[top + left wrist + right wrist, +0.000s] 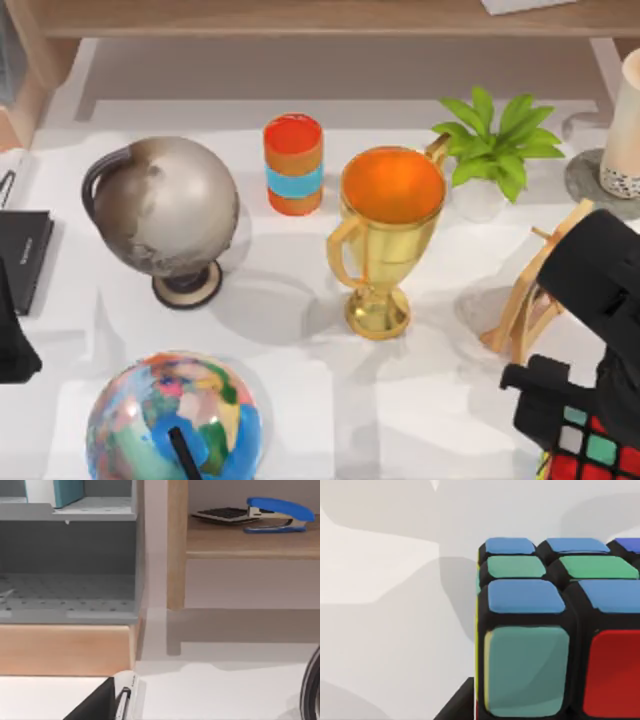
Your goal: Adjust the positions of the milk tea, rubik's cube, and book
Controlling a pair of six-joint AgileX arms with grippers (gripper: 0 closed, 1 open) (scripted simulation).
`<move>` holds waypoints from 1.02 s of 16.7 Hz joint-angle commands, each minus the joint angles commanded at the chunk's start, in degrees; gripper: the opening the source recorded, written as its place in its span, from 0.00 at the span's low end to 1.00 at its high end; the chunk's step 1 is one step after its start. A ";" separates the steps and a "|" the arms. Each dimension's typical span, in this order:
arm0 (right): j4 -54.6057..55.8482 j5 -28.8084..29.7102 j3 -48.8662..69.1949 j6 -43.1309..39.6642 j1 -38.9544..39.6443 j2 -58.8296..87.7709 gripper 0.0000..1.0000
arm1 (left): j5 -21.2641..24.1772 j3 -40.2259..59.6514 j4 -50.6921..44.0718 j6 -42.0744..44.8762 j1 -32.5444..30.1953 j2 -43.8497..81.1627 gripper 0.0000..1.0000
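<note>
Rubik's cube [590, 450] sits right under the right gripper [560, 405], apparently clamped, at the table's [420, 400] right front corner.

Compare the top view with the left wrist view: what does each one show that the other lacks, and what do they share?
Top view alone: the flat black book, orange cylinder, gold trophy, potted plant, colourful globe, the milk tea at the right edge, and the right gripper by the rubik's cube.

Left wrist view alone: a blue stapler, a calculator on a wooden shelf, a grey rack, and the book.

Shared: the white table and the grey globe.
</note>
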 joint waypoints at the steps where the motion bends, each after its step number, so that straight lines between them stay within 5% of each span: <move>1: 0.00 0.00 0.00 0.00 0.00 0.00 0.00 | 0.00 0.00 0.00 0.00 0.00 0.00 1.00; 8: -2.58 4.73 3.19 -4.69 -3.70 -0.88 0.00 | 0.00 0.00 0.00 0.00 0.00 0.00 1.00; 13: 1.11 14.86 13.84 -22.01 -15.34 -5.23 0.00 | 0.00 0.00 0.00 0.00 0.00 0.00 1.00; 17: 14.46 20.60 23.99 -37.90 -22.40 -5.48 0.00 | 0.00 0.00 0.00 0.00 0.00 0.00 1.00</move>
